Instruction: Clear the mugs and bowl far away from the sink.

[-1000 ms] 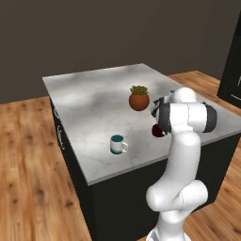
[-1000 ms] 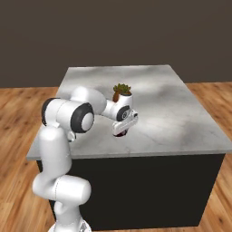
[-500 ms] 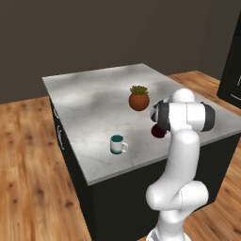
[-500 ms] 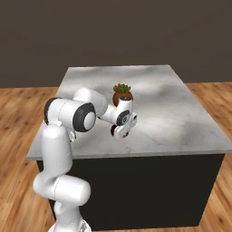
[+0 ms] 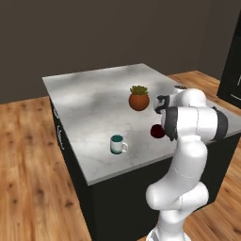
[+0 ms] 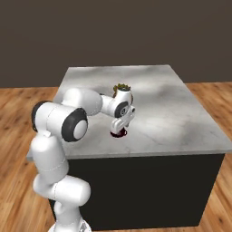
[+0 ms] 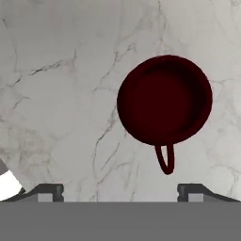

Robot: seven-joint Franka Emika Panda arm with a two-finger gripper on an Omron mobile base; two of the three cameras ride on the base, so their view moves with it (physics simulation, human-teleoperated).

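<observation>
Dark red mug (image 7: 164,100) upright on marble counter, white-and-teal mug (image 5: 117,144) upright, well apart near counter edge.

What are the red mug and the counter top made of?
The red mug looks like glazed pottery: one even dark red, smooth, with a thin loop handle. It is rendered, so plastic is possible. The counter top looks like polished marble: pale grey with thin dark veins.

Desk (image 5: 89,101) top: grey-white veined marble, smooth, faint sheen; dark red mug (image 7: 164,100): matt, ceramic-looking; white-and-teal mug (image 5: 117,144): smooth, teal inside; plant pot (image 5: 139,101): matt terracotta; floor (image 5: 28,169): wood planks, visible grain.
</observation>
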